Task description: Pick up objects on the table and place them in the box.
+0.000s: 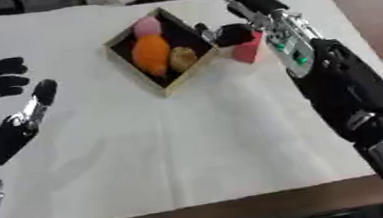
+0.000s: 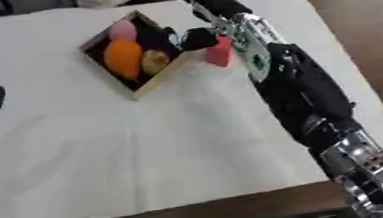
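We look down on a table (image 1: 190, 146) covered in a white cloth. In the upper middle of the frame sits a shallow box (image 1: 162, 86), turned cornerwise like a diamond, with a pale rim and a dark inside.

Three things already lie in the box: a pink one (image 1: 147, 26) at its upper end, an orange one (image 1: 151, 54) in the middle, and a smaller tan one (image 1: 182, 58) just to the right of the orange one. So we judge most of the work done.

One thing is left outside: a red block (image 1: 249, 50), just beside the box's right edge, in the upper right of the frame. We see nothing else loose on the cloth.

Our right hand (image 1: 227, 33) reaches in from the right side, its long black and silver arm running from the lower right corner up to the box. The hand is at the block. Whether its dark fingers truly pinch it, only rest on it or do not touch it at all, we cannot tell; the block seems to stand on the cloth.

Our left hand (image 1: 4, 89) is at the left edge of the frame, open, fingers spread, holding nothing.
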`<state>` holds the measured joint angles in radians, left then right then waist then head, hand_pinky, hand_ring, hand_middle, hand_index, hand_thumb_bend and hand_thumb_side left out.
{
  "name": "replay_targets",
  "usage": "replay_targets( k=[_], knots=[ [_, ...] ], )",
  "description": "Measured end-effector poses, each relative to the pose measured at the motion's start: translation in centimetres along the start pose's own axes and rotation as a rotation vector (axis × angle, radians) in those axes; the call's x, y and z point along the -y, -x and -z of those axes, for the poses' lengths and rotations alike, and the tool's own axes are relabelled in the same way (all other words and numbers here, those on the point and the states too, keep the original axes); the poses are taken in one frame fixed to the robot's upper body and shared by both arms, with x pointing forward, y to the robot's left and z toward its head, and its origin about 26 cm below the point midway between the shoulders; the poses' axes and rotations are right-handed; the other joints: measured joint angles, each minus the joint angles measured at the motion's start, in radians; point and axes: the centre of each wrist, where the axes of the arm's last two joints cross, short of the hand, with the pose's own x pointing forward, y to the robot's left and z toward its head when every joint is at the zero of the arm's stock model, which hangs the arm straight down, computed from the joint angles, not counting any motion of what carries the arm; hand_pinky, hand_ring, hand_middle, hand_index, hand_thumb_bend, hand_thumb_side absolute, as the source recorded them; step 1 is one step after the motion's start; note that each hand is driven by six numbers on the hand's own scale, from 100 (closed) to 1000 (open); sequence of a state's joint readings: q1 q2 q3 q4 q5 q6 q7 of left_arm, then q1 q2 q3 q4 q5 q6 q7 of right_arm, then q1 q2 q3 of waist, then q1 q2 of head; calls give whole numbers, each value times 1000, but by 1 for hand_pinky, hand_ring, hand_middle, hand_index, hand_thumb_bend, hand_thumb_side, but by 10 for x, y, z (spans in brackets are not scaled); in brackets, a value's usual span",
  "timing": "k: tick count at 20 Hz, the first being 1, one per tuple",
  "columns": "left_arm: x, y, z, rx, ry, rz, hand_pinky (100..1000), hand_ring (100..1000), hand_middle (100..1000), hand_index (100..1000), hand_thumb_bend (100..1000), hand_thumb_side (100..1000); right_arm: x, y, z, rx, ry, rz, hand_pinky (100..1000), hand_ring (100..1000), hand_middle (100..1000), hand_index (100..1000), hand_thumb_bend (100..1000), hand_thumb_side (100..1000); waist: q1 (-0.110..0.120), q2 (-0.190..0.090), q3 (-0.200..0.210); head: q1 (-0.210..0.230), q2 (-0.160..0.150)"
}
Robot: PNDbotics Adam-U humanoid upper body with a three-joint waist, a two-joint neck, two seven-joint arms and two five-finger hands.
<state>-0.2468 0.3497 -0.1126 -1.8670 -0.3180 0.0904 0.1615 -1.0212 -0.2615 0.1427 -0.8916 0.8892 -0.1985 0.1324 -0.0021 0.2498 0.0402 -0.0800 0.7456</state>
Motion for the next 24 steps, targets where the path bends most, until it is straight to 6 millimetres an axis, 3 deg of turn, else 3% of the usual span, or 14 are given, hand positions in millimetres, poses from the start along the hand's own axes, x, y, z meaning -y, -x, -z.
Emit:
replay_targets(
  k=[3,9,24],
  knots=[
    [0,1,0,-3,1,1,706,681,672,795,608,698,1,16,-6,-72,-16,17,919,977,966,979,282,601,0,0,-4,2,0],
    [0,2,0,-6,1,2,707,681,672,796,607,702,-11,42,-19,-169,-76,27,919,973,959,981,300,603,0,-2,-8,9,0],
    [-1,2,0,-7,-3,3,709,681,671,797,603,702,-27,61,-31,-224,-163,47,903,952,930,978,301,623,0,-6,-10,14,0]
  ],
)
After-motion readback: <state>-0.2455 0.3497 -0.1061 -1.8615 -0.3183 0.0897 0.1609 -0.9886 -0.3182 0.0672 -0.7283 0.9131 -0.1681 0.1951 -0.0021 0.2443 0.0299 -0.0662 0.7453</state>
